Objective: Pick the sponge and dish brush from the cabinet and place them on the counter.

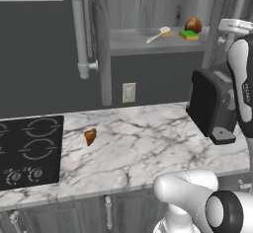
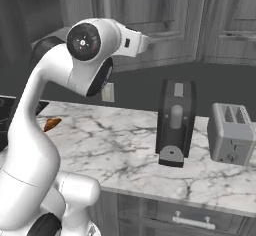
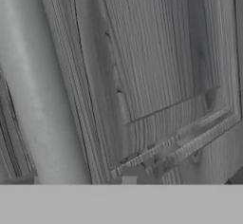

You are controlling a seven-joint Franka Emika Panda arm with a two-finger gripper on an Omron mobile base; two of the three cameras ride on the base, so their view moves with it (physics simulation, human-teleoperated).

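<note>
In the left base view, the sponge (image 1: 189, 35) and the dish brush (image 1: 159, 34) are lying side by side on the open cabinet (image 1: 148, 10) shelf, so neither is sitting on the counter (image 1: 148, 143) yet. In the right base view, the arm is reaching up toward the cabinet doors. In the hand view, a door panel and its bar handle (image 3: 33, 90) are looming close; whether the claw is open or gripping cannot be told.

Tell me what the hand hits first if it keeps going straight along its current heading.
Most likely the cabinet door: its grey wood-grain panel sits dead ahead, with the silver bar handle off to one side. Depth is unclear.
</note>
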